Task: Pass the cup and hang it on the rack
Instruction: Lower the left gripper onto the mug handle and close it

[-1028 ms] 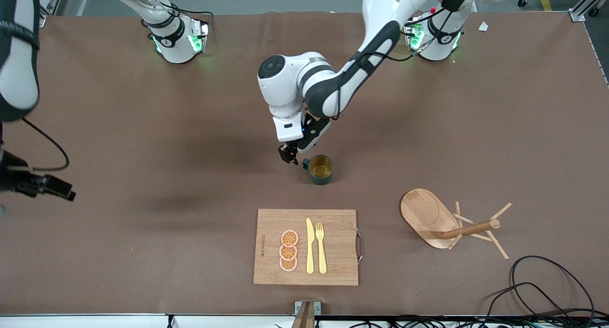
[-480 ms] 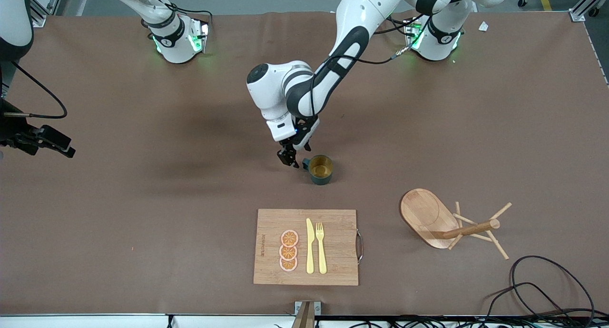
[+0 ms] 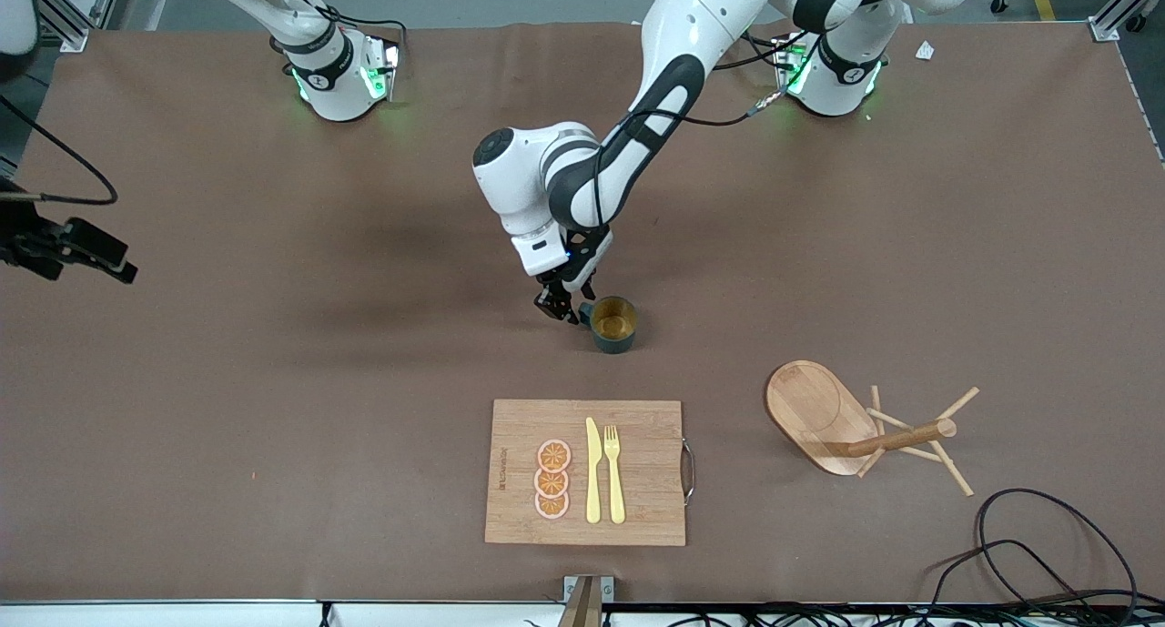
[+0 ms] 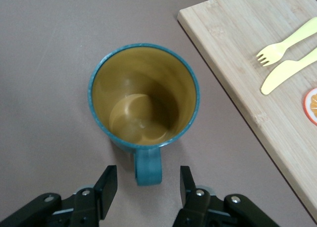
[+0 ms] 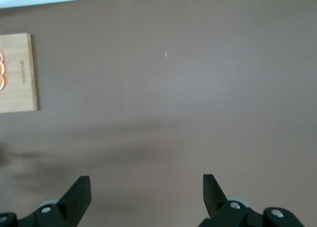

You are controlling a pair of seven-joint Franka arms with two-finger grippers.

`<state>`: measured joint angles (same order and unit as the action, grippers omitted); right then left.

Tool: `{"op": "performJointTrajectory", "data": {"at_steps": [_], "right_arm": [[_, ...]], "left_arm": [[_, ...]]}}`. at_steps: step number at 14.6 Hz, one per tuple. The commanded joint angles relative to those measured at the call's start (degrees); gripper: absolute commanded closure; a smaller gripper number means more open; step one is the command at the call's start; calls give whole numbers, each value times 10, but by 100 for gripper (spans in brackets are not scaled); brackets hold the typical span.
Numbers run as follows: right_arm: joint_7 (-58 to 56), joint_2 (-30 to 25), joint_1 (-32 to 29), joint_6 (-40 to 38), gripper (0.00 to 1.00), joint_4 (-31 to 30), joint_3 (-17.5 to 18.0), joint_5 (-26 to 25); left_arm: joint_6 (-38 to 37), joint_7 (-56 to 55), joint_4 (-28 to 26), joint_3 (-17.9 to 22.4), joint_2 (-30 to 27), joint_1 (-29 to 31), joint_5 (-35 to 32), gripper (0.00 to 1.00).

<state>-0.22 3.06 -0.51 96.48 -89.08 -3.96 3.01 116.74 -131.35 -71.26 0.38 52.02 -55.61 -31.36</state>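
Front camera high, facing robots; wrist cameras look down; cutting board [image 3: 585, 472] shared, apparently.

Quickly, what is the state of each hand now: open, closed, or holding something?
Left hand: open, fingers on either side of the cup's handle, not yet gripping.
Right hand: open, holding nothing, over bare table.

Over the last second the left arm has folded in and come lower, so the left gripper [image 3: 566, 308] has moved closer to the cup [image 3: 613, 324]; its open jaws now stand on each side of the handle [image 4: 148, 165]. The right gripper [image 3: 86, 249] has risen along the right arm's end of the table [image 3: 273, 354], farther from the front camera than before
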Motion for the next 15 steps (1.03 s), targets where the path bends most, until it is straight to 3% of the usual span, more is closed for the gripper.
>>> {"op": "performJointTrajectory", "data": {"at_steps": [1, 5, 9, 11, 14, 15], "right_arm": [[4, -3, -2, -50, 0, 16, 3, -13], [7, -3, -9, -96, 0, 67, 2, 38], [3, -3, -11, -89, 0, 79, 1, 33], [2, -3, -10, -90, 0, 79, 1, 10], [10, -3, 32, -92, 0, 78, 6, -101], [32, -3, 38, -92, 0, 79, 6, -113]], "left_arm": [[-13, 18, 9, 3, -1, -4, -8, 40], [-13, 19, 8, 3, 0, -3, -6, 47], [-13, 21, 9, 3, 0, 2, -5, 48], [-13, 22, 8, 3, 1, 3, -4, 51], [-13, 22, 8, 3, 1, 3, -3, 59], [-13, 22, 8, 3, 1, 4, -3, 64]]}}
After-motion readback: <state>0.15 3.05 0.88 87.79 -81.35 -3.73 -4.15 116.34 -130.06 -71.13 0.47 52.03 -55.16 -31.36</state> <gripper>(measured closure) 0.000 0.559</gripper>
